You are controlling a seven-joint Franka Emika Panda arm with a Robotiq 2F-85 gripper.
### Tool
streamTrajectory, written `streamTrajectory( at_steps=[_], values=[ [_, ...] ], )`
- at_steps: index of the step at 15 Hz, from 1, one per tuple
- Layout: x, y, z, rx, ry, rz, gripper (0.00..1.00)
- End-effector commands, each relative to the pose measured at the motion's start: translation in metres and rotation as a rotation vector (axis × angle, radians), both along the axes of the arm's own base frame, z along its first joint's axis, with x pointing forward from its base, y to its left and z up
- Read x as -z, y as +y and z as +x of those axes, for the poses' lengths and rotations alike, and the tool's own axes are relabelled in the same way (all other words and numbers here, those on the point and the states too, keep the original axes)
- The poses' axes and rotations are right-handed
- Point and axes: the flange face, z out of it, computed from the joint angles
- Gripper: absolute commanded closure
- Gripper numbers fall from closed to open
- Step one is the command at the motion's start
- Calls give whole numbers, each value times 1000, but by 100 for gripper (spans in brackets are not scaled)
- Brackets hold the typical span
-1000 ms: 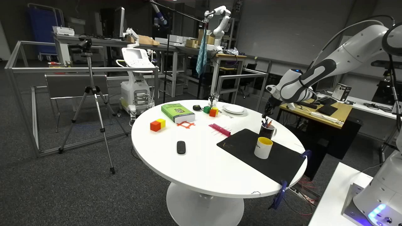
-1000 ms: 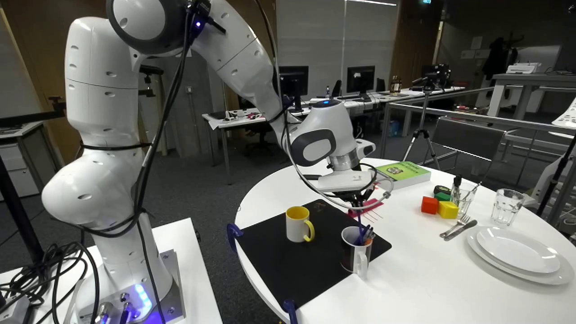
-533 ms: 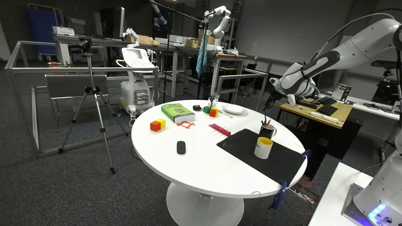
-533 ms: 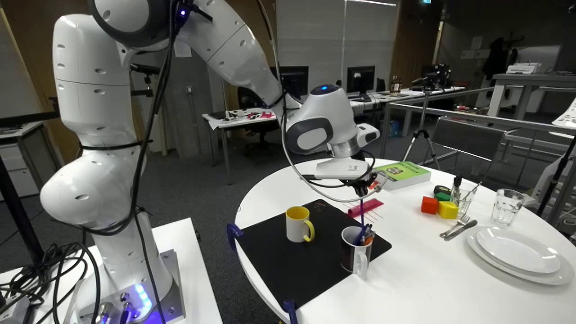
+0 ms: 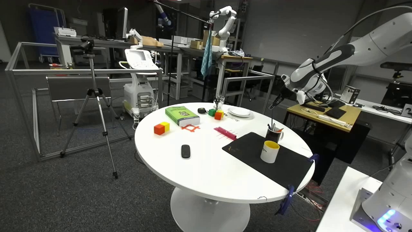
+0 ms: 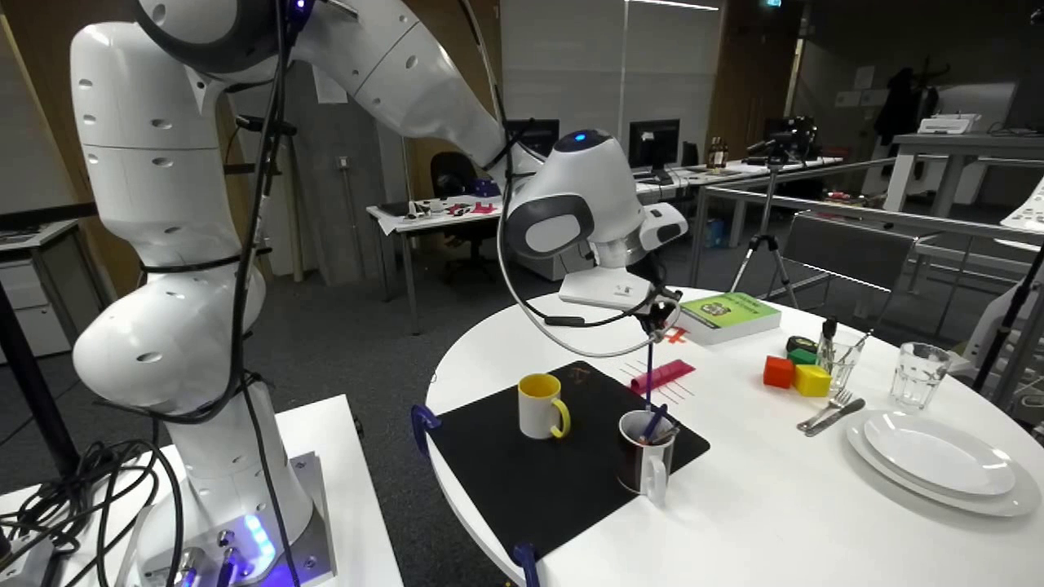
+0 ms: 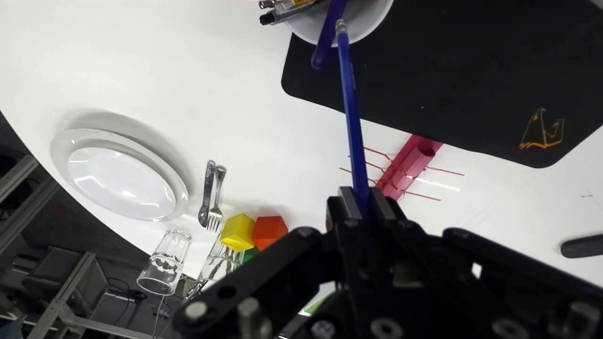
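My gripper is shut on a slim blue pencil, its jaws close on either side of it. The pencil hangs down, nearly upright in both exterior views, toward the dark-and-white mug. Its metal-ringed lower end overlaps the mug's opening in the wrist view; whether it is still inside or just above the rim I cannot tell. Another purple-blue pen and several other pens lean in that mug. A white mug with a yellow inside stands beside it on the black mat.
Past the mat lie a pink roll with thin red strips, coloured cubes, a fork and knife, and stacked plates. Glasses, a green book and a black remote-like object also stand or lie there. Blue clamps grip the table edge.
My gripper has risen above the dark-and-white mug and tilted, drawing the pencil up so more of it shows. The pens in the mug have shifted. The jaws have stayed shut.
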Motion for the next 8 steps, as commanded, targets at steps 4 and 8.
streamTrajectory(
  at_steps=[4,8],
  values=[
    [-27,20,-15,68,-4,87,98],
    [-37,44,-13,60,4,138,98]
  ],
)
